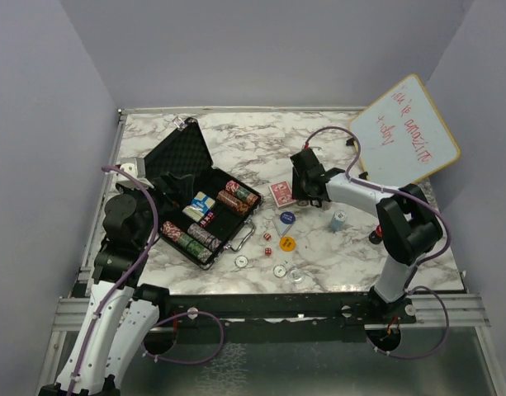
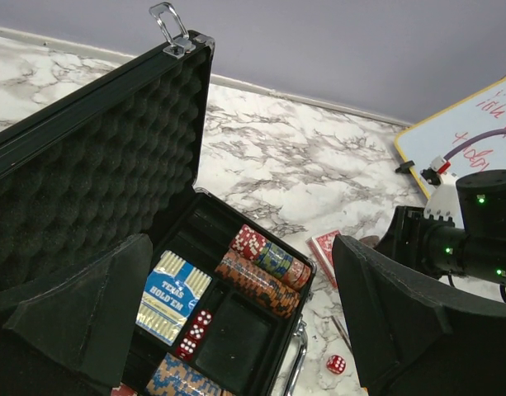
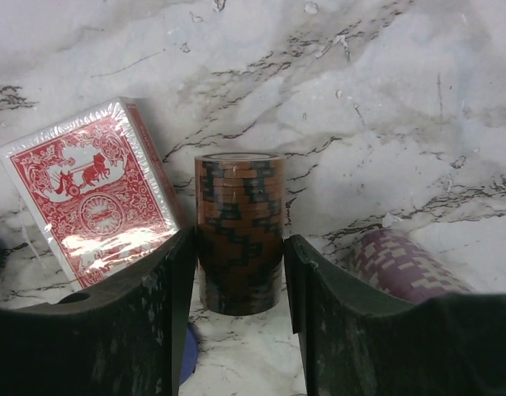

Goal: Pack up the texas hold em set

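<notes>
Black matte fingers (image 3: pixel 112 330) of the right end effector (image 3: pixel 238 241) are filling the bottom of my right wrist view, flanking a brown chip stack (image 3: pixel 238 206) lying on its side, with ridged, dark-striped edges. The pads are sitting right at its two sides, but I cannot tell whether they are actually pressing it. A red card deck (image 3: pixel 92 198) in glossy, crinkled wrap is lying flat just beside the stack. A mauve chip stack (image 3: pixel 405 264) is lying on its side on the glossy white, grey-veined marble bench (image 3: pixel 360 99). On the left half of the bench, in front of the left arm, the case (image 1: pixel 180 153) is lying open, its lid tilted back and showing bumpy egg-crate foam. A silver latch (image 2: pixel 172 29) is sticking up from the lid's corner. The left end effector (image 2: pixel 242 243) is hovering over the tray with its wedge-shaped fingers spread wide and gripping nothing. Beneath it I am seeing a blue card deck (image 2: pixel 172 301), red dice (image 2: pixel 195 330) and striped chip stacks (image 2: pixel 257 280) lying in their troughs. One red die (image 2: pixel 336 363) is sitting on the marble near the metal handle (image 2: pixel 295 355).
</notes>
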{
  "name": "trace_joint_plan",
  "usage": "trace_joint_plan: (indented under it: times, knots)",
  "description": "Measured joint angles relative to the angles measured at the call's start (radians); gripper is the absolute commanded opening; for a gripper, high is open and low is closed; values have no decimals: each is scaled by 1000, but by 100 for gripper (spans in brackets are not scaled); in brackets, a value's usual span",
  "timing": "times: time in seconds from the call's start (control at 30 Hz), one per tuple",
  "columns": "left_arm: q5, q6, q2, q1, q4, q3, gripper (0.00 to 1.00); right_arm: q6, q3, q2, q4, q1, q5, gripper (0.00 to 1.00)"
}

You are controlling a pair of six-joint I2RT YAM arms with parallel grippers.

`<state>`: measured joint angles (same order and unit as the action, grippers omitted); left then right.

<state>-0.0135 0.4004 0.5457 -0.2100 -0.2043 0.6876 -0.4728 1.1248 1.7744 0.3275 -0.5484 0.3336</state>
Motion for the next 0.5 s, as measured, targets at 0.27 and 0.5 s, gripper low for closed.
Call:
trace_joint_plan:
  times: [0.27,0.5]
  knots:
    - [-1,0,10,0,0,0,99,21,3,36,-4,14,-49,23]
    - [-1,0,3,1,-4,0,99,57,19,27,20,14,-68,15]
